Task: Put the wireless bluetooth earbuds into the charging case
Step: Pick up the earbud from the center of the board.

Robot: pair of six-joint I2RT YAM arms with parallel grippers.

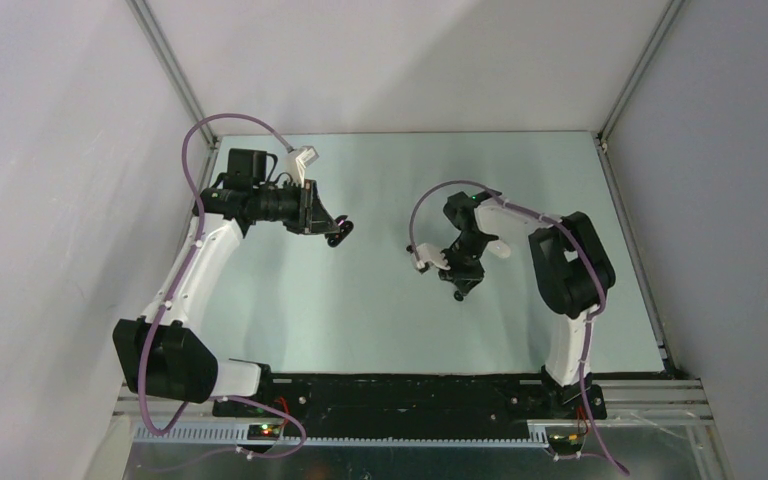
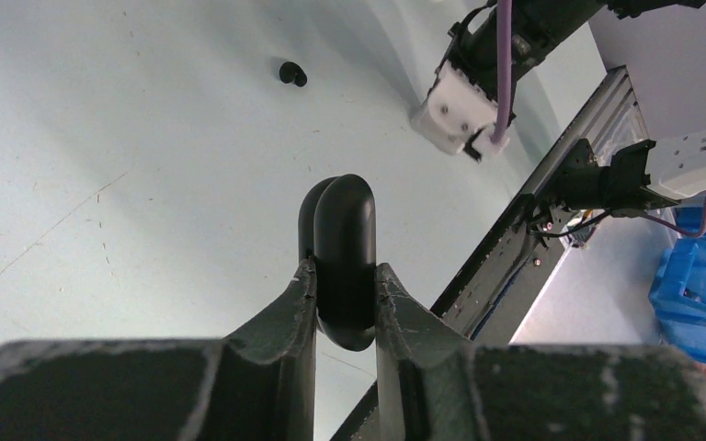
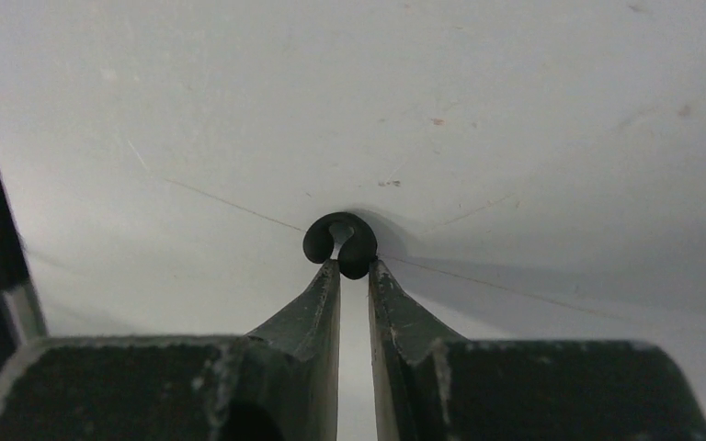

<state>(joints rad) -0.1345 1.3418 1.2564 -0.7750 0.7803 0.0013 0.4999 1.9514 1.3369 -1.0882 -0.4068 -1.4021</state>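
1. Left gripper (image 2: 345,273): both fingers (image 2: 299,308) clenched on the charging case (image 2: 345,216). The case is black and oval, held edge-on and upright, its rounded end well past the fingertips.
2. Two rounded edges show at the case's top. Cannot tell whether the lid is ajar.
3. Case is held off the table (image 1: 360,310), over the far left part.
4. Right gripper (image 3: 354,268): fingers (image 3: 320,308) nearly together, tips pinching the lower lobe of a black earbud (image 3: 361,250). The bud is low at the table surface, its shadow just behind it.
5. From above, this gripper points down, right of centre and nearer than the left one. The two are well apart.
6. Second black earbud (image 2: 292,73) lies loose on the table, beyond the case in the left wrist view.
7. Same view: white block (image 2: 455,110) on the right arm, purple cable (image 2: 504,55) running up from it.
8. Black base rail (image 2: 515,230) along the near table edge.
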